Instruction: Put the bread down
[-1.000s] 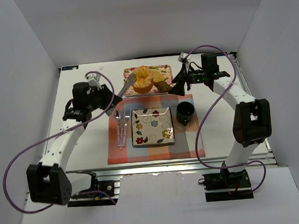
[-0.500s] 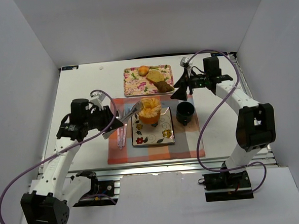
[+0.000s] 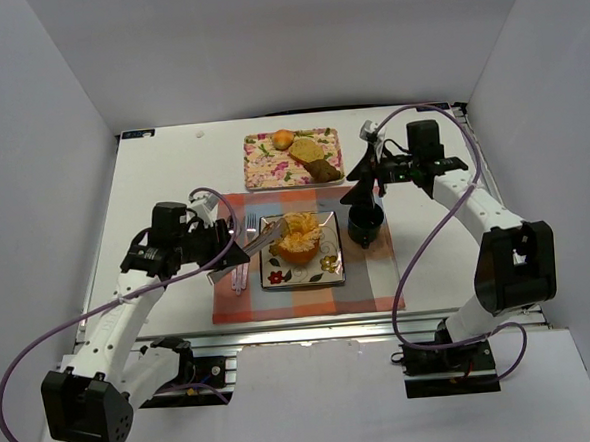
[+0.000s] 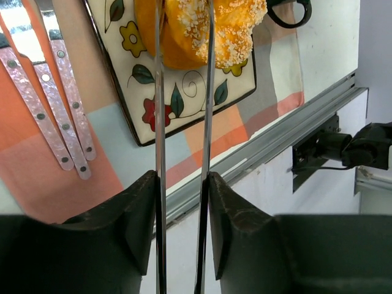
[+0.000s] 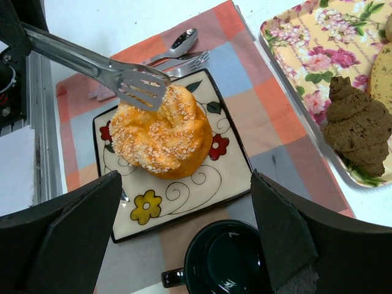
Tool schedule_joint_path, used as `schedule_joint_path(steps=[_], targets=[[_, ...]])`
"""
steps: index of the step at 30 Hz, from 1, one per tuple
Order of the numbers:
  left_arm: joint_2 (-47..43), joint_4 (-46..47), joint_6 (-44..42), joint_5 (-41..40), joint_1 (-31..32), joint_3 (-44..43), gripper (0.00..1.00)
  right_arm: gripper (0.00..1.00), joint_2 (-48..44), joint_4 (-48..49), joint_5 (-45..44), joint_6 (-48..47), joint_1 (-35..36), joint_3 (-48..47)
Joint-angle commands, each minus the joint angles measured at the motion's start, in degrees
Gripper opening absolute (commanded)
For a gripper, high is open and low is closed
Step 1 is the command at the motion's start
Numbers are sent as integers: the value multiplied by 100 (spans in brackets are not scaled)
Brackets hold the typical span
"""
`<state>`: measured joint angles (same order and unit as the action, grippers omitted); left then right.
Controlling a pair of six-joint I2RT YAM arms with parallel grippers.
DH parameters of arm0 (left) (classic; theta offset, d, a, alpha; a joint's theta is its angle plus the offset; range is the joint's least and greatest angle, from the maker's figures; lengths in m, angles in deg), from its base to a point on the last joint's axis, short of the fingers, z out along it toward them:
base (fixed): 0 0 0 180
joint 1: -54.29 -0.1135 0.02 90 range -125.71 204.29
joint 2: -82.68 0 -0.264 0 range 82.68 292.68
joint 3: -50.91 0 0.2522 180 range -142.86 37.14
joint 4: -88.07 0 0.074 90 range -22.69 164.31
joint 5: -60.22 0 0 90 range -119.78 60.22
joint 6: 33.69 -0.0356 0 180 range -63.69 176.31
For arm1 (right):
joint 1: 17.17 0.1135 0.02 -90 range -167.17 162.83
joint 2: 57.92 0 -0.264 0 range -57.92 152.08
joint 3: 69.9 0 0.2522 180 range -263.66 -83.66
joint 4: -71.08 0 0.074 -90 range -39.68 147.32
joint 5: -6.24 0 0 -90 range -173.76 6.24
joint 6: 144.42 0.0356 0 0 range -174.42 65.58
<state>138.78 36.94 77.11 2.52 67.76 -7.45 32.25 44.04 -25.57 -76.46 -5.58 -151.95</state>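
**Golden-orange bread (image 3: 298,239) on glazed plate (image 3: 328,271), steel tongs (image 3: 260,237) applied**

- Bread: round, lumpy and swirled. Crust glossy, top dusted with pale seed-like grains. Position: on the plate, toward its far half, base on the glazed face.
- Plate: square, cream, dark-rimmed. Painted with red, yellow and blue flowers, green leaves and thin scrolls.
- Tongs: polished metal, two flat arms, slotted blade at the tip. Both arms over the top of the bread, blade against the upper crust.
- Left tool (image 4: 182,202): clenched on the tongs, matte black fingers pressing both arms from outside.
- Right tool (image 3: 358,182): released, fingers spread wide, above the mug (image 3: 365,223) and apart from everything.
- Mug: dark, glossy, round, just right of the plate.
- Cutlery (image 3: 238,246): just left of the plate. Metal heads, pearly riveted handles.
- Placemat (image 3: 379,276): woven check of orange, pink and grey-blue, under plate, mug and cutlery.
- Tray (image 3: 266,163): rectangular, floral, beyond the placemat. Load: small round roll (image 3: 284,138), flat tan slice (image 3: 309,151), dark brown piece (image 5: 358,125).
- Counter (image 3: 162,179): white, smooth, metal rail along the near edge.
- Enclosure: plain pale walls (image 3: 265,53) on three sides.
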Motion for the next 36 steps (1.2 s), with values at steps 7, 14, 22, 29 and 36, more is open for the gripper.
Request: schedule_joint_path(steps=[7,14,22,29,36], targets=[[-265,-8,56,5,50,-207,56,89,-298,62,52,-116,-26,105],[-679,353,381,119,50,-268,58,90,-386,10,96,-195,-34,176],[-898,457,425,-635,41,-453,49,89,-412,9,131,-230,-34,220],[-583,1020,171,-1576,-361,-278,38,89,-474,-105,113,-432,-34,229],[110,2013,-487,-2130,-1566,241,39,89,-483,-122,131,-511,-34,237]])
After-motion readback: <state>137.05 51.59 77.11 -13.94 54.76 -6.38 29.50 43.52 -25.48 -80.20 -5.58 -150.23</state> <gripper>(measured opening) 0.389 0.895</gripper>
